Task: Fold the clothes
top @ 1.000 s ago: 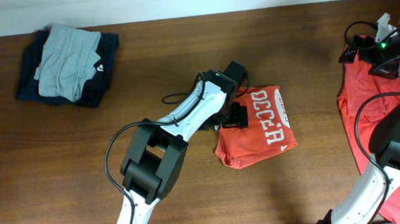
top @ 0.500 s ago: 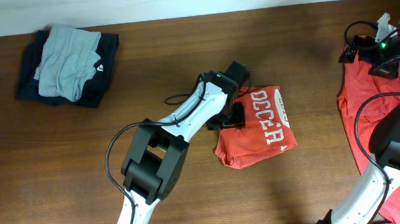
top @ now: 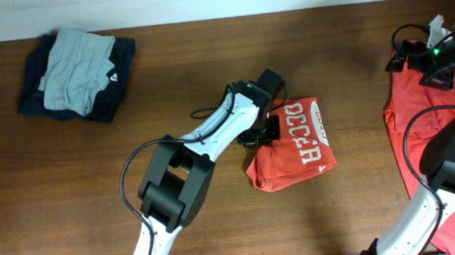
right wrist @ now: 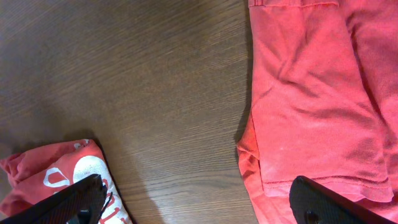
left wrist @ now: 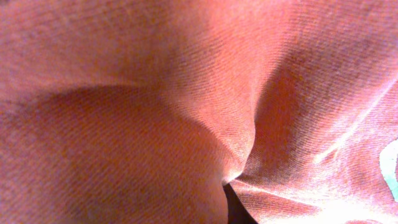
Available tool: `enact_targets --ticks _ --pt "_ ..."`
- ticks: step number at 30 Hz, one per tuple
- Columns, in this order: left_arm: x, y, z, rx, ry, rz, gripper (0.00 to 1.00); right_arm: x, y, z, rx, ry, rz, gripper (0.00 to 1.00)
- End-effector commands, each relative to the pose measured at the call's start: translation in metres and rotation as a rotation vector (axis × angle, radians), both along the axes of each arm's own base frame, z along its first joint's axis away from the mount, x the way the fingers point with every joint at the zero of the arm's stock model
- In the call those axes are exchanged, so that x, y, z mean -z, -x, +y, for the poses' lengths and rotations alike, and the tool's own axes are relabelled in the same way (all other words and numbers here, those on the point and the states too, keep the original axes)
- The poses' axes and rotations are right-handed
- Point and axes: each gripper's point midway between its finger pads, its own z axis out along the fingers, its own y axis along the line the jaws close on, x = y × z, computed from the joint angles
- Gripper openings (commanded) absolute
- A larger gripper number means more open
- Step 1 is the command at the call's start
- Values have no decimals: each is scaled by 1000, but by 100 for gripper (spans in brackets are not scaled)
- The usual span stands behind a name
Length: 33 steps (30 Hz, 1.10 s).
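Dark brown wood grain is running across the worktop, with a pale wall showing along its far edge. Near the middle, the folded T-shirt is lying as a compact, roughly square packet, and the left hand is sitting on its left edge. Its fingers are hidden, but in the wrist view orange-red cloth is filling the frame and puckering toward one tight point, so by my reading the hand is pinching together on that edge of the shirt. Gripping there is probably meant for dragging or lifting the finished packet aside, perhaps toward the stack of dark clothes resting at the far left, where a grey piece is lying on a navy one. The right hand is hanging with its fingers wide apart and holding nothing. It is hovering over bare wood just left of the unfolded T-shirts spreading over the right edge, and is likely waiting to take the next one. The folded shirt is showing large white block letters and an oval mark on its top face, turned sideways to the camera. Its cloth is looking soft and matte, its near-left corner is humping up slightly, and the packet is sitting a little askew to the worktop's edge.
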Motion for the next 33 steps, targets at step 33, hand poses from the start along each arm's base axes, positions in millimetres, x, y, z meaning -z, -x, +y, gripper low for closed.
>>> enact_targets --ticks 33 --pt "-110 -150 94 72 -321 -486 1 -6 0 -2 -4 18 -12 99"
